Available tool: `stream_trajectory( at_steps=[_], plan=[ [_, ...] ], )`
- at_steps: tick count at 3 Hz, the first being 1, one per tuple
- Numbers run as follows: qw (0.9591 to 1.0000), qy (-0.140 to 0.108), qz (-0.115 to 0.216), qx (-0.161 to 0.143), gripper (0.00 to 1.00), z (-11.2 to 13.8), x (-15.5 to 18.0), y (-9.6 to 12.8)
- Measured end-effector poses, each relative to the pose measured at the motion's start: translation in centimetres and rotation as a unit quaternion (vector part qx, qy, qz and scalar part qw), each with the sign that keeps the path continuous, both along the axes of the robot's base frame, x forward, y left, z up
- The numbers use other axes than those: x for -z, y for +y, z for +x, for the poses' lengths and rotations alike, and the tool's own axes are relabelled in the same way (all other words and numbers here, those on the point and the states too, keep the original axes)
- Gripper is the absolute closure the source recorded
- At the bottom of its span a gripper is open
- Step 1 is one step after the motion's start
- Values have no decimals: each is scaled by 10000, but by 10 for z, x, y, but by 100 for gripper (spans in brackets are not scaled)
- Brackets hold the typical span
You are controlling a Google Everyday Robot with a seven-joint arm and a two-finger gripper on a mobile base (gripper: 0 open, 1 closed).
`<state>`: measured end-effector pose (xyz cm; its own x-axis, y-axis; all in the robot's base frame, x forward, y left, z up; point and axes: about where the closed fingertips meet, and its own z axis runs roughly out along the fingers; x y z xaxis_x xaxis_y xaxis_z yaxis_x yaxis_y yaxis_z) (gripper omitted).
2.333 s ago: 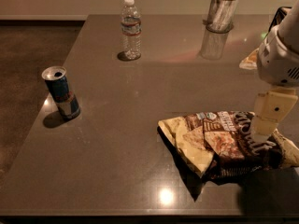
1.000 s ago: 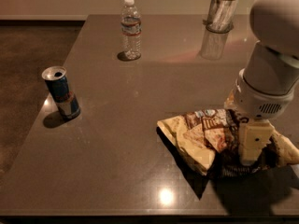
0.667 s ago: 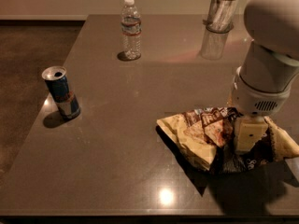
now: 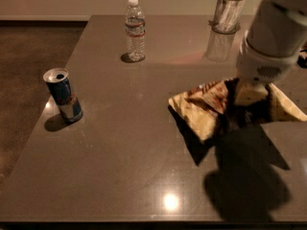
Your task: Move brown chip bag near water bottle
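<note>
On the dark desk, wide bare room is left between the right side and the far left. Over the right side the white arm is lowered so that its claw is sunk into the middle of the bag. The claw is judged clenched on the foil, which is bunched around it, with a shadow cast beneath the left corner. The bag is well apart from the bottle, stood upright near the far edge. The path between is unobstructed: the cup is set off to the right, the can near the left edge.
</note>
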<state>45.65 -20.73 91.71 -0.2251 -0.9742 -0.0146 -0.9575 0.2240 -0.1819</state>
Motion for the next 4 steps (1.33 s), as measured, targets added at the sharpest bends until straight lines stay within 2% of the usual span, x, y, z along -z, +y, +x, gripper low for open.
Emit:
stream_trajectory(
  at_steps=[1,2,3,4],
  plan=[
    [9989,-319,204,288,100,46,-32,5],
    [9930,-678,572,784,100,120,-58,7],
    [9876,-877,787,1035,100,167,-69,13],
    [9828,-1003,916,1254,100,206,-58,24]
  ],
)
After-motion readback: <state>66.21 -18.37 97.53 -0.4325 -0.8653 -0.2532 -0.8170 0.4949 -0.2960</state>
